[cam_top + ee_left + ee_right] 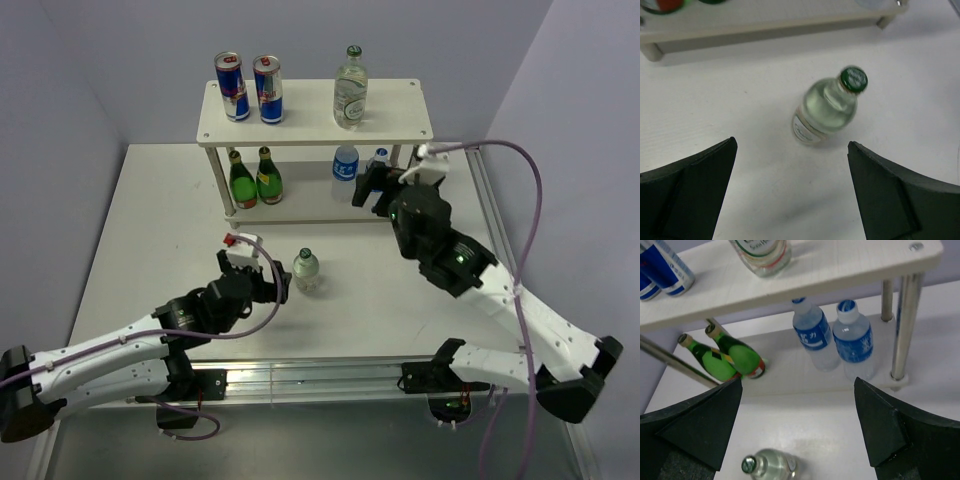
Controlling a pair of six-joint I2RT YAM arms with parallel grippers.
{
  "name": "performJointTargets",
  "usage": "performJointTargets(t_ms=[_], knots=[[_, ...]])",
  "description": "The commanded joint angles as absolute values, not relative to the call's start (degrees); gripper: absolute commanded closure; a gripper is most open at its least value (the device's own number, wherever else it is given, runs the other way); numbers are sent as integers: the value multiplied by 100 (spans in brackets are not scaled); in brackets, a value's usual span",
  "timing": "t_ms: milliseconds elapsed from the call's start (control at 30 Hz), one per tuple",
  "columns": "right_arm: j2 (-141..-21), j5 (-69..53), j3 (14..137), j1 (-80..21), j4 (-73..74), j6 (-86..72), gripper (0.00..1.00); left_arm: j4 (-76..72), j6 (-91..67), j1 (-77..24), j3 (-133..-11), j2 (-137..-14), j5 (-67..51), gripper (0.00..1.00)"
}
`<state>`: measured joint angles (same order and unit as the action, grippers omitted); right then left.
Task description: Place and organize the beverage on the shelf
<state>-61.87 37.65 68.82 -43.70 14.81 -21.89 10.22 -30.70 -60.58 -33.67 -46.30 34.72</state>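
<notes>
the beverage not yet shelved, a clear green-capped bottle (826, 107), is being faced by the left gripper (792, 150), whose fingers are being held wide apart with nothing between them, the bottle lying just ahead of their tips and untouched; it is being kept upright on the white table (160, 230), near the front of the shelf (310, 125) but apart from it. the right gripper (797, 385) is likewise being held spread and empty, just before the lower tier, where two blue-capped water bottles (852, 342) are being kept side by side at the right end. two dark green bottles (742, 357) are being kept together further left on the same tier. on the top board, two blue-silver-red cans (232, 86) are being displayed side by side at the left, and a second clear green-capped bottle (351, 90) is being kept toward the right
</notes>
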Motion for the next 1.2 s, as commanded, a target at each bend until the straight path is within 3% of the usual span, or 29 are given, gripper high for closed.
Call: performJointTargets(t_ms=[0, 300, 667, 933, 1000, 1033, 1100, 1167], knots=[[-5347, 4201, 6347, -4587, 1686, -2583, 0, 62, -2866, -6362, -2990, -4772, 3067, 1], [-4273, 4351, 5485, -4887, 2197, -2891, 0, -2354, -2514, -6609, -2285, -5949, 3138, 1], [-3902, 4061, 4922, -4904, 2057, -2936, 0, -4148, -2022, -6452, -2873, -8487, 3674, 1], [-3814, 3981, 4650, -4896, 1898, -2883, 0, -5176, -1925, -6039, -3190, -9623, 3770, 1], [-3788, 4025, 4597, -4904, 1872, -2848, 0, -5282, -1872, -6012, -3339, -9904, 3849, 12], [-3762, 4025, 4571, -4904, 1829, -2830, 0, -5291, -1881, -6012, -3392, -9966, 3945, 22], [-3735, 4025, 4500, -4904, 1776, -2778, 0, -5353, -1881, -6012, -3445, -10063, 3981, 66], [-3718, 4034, 4447, -4896, 1775, -2769, 0, -5248, -1925, -6003, -3541, -10046, 4025, 99]])
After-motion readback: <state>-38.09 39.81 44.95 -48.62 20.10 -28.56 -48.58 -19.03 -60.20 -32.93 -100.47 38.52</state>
